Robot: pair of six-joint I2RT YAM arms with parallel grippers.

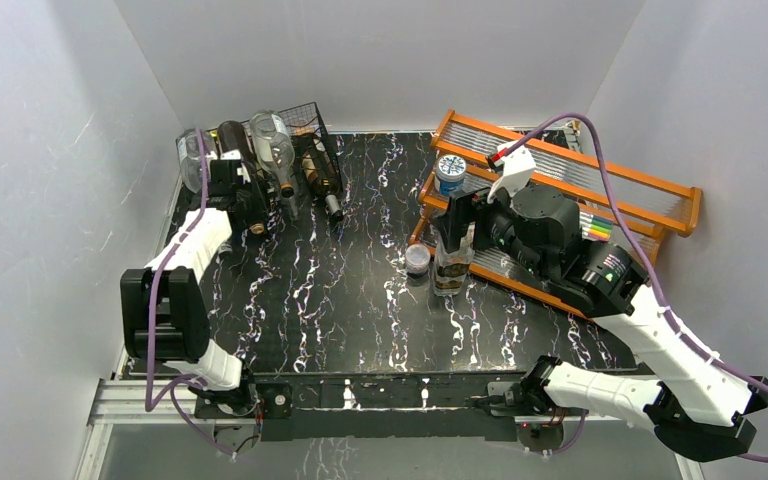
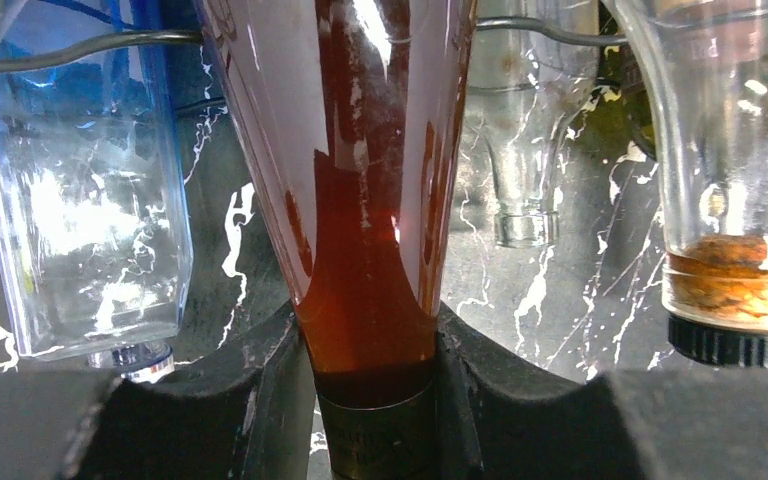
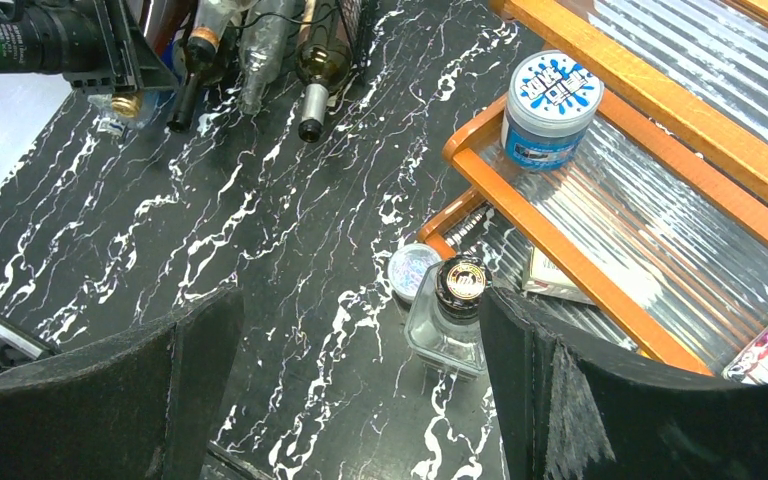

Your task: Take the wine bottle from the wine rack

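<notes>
While left gripper (image 2: pixel 375 395) clamps wine bottle (image 2: pixel 360 170), neighbouring bottle (image 2: pixel 730 150) part-filled

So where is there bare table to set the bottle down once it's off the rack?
Bare: the wide table stretch between the wine rack and the orange shelf, down to the near edge. Crowded: the rack's front, with bottle necks and the left gripper; the shelf's left corner, with square bottle and small jar.
</notes>
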